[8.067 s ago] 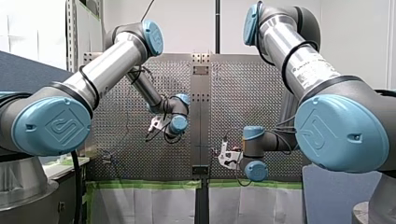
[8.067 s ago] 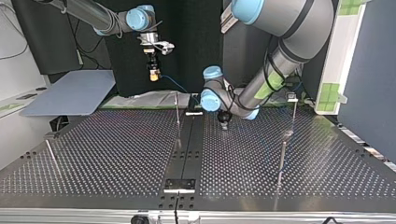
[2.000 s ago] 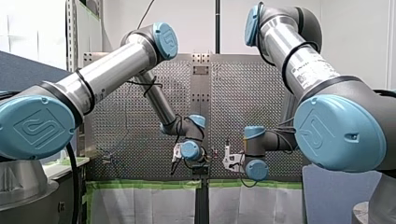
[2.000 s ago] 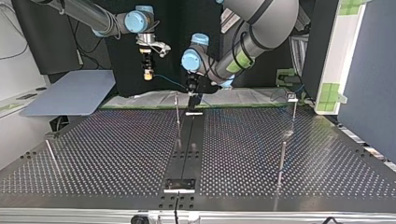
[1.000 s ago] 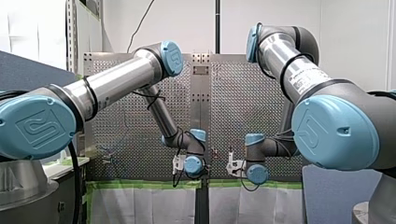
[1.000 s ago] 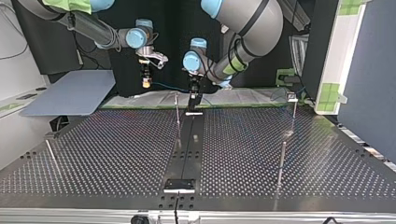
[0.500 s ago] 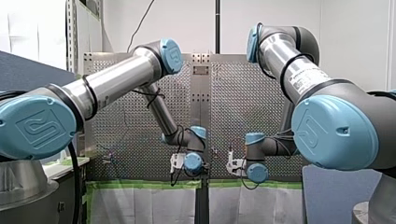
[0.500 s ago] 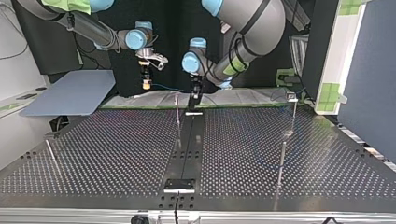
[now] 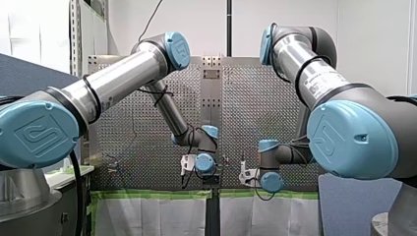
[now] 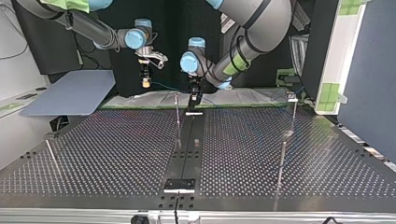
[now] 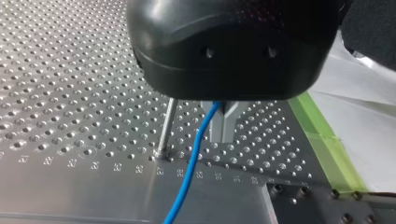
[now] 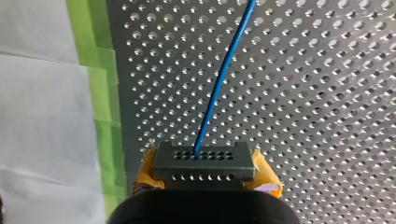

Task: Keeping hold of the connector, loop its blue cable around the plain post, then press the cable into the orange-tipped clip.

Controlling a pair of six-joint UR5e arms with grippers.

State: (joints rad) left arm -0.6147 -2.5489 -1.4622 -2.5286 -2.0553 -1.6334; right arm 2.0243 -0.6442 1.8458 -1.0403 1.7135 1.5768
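since eight seconds back my left arm [image 9: 123, 81] has swung in from over the open holes to the table's edge on the arms' side. that sets the left end effector [image 10: 194, 99] at the head of the dark centre strip [image 10: 186, 149]. the right end effector [image 10: 146, 82] has barely shifted and hangs above that edge, toward the top view's left.

the perforated table [image 10: 107, 154] carries little. a grey board [image 10: 70, 95] lies off its corner at the top view's left, and green tape [image 12: 100, 88] and white sheeting [image 12: 42, 102] run along the edge. a few thin rods stand up from the holes. one thin metal post [image 11: 166, 123] stands just beside my left fingers [image 11: 231, 123]. its top is hidden behind my own housing, so i cannot tell whether it is the plain one. i cannot pick out the orange-tipped clip in any view.

the connector [image 12: 204, 161], a small black block, is clamped between the yellow pads [image 12: 267, 176] of my right end effector. the blue cable [image 12: 224, 74] leaves its face and runs out over the table. at my left end effector the metal fingers are drawn together around it, and it trails out below them past the post's foot.

i judge the cable light, thin, limp and rather slick. the stiff connector is the sound place to grip, and the left hold should let the cable slide. the post sits close enough that my left fingers could knock it; the other rods stand well apart.
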